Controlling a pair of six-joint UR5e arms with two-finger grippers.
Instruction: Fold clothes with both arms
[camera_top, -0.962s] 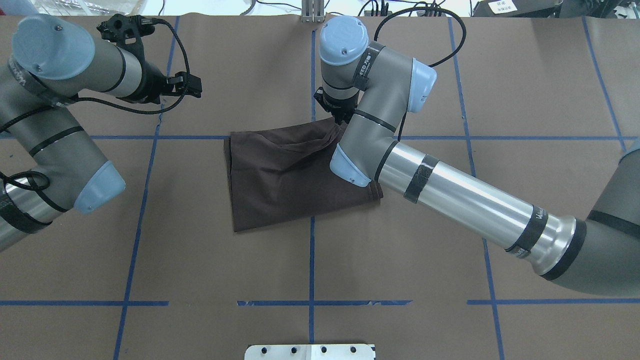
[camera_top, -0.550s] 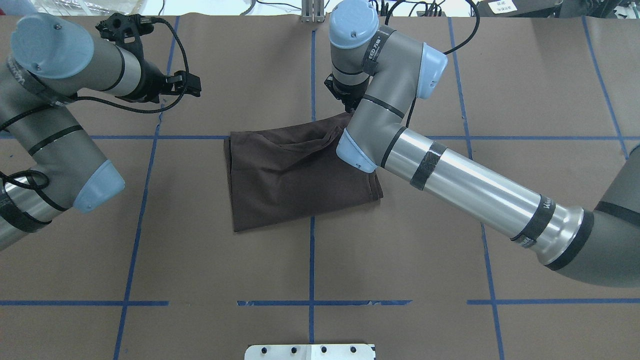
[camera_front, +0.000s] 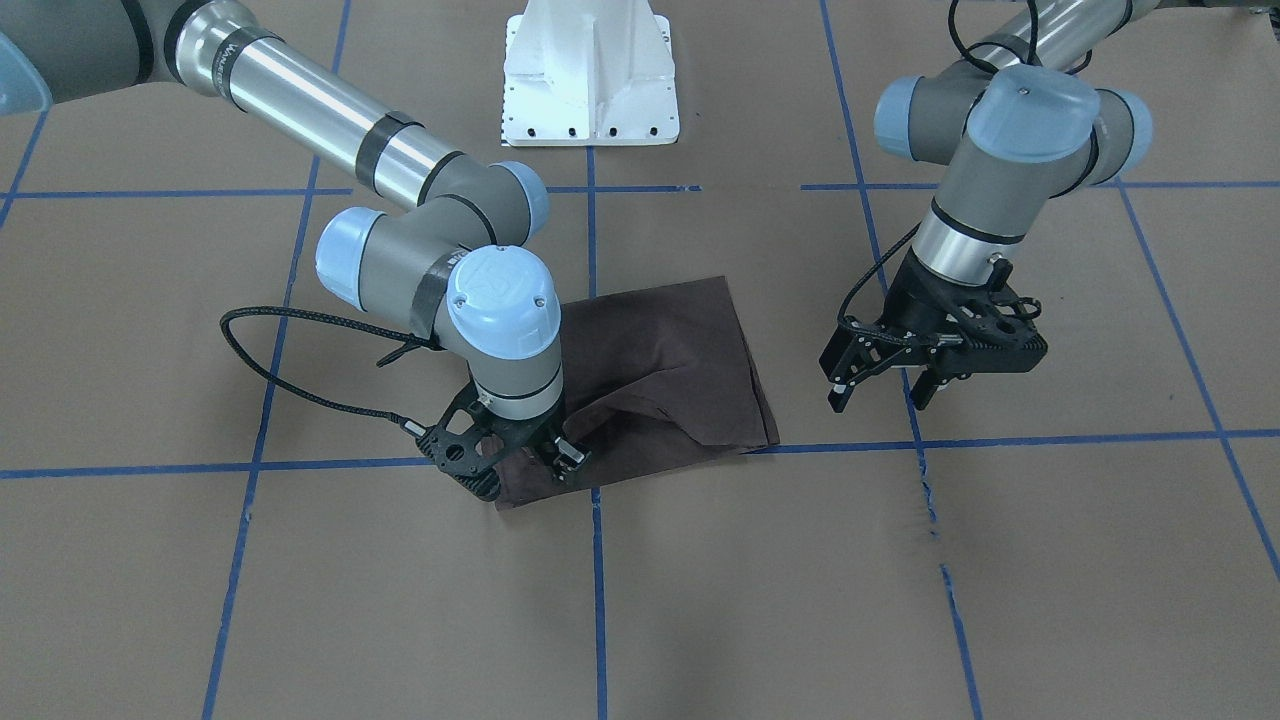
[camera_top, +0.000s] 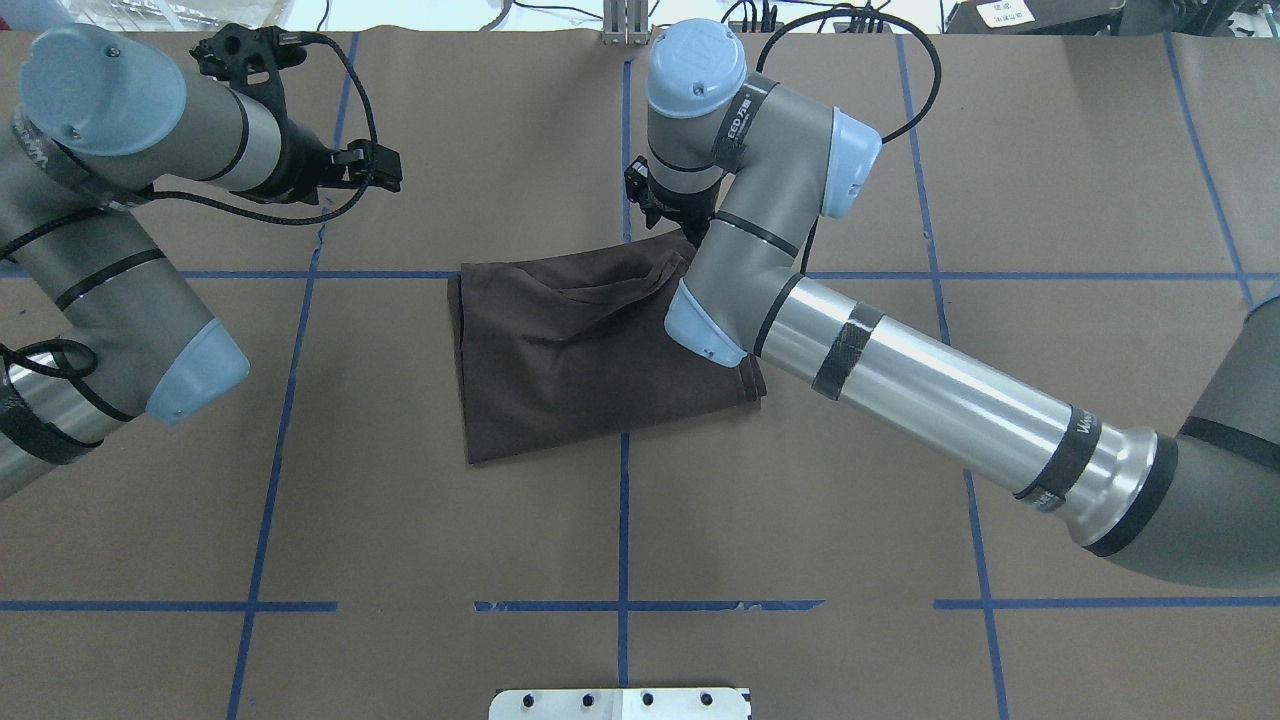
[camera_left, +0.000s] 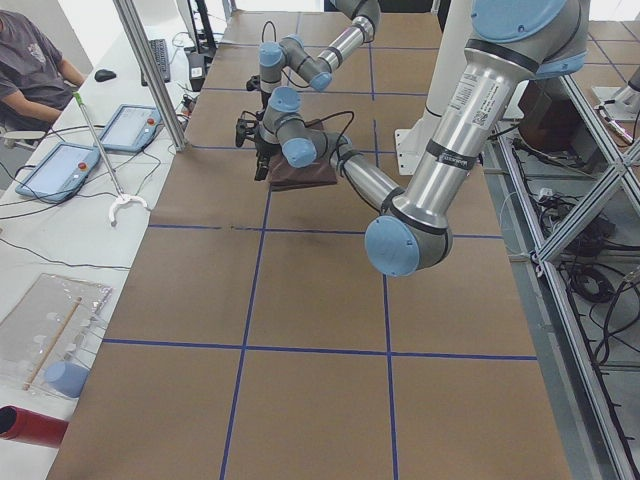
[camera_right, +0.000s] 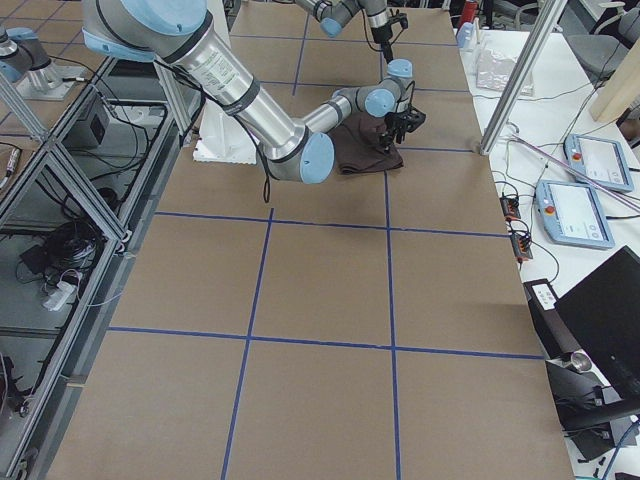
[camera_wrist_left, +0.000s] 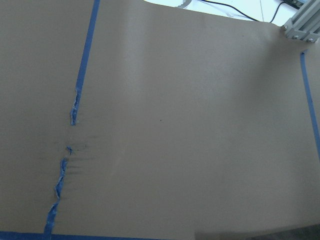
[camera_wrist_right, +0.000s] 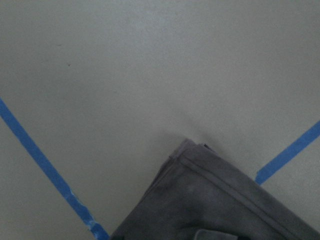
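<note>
Front-facing view: folded T-shirt (camera_front: 670, 365) lies mid-frame. Right gripper (camera_front: 562, 458) is low over its lower-left corner; grip cannot be told. Left gripper (camera_front: 882, 395) is right of the shirt, well apart, fingers spread.
Right wrist view: shirt corner at the bottom edge.

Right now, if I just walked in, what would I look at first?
The dark brown T-shirt, folded in the middle of the tan paper, stands out most. The right arm stretches across it, with the right gripper down at the shirt's far corner. The left gripper hangs open over bare paper nearby.
</note>
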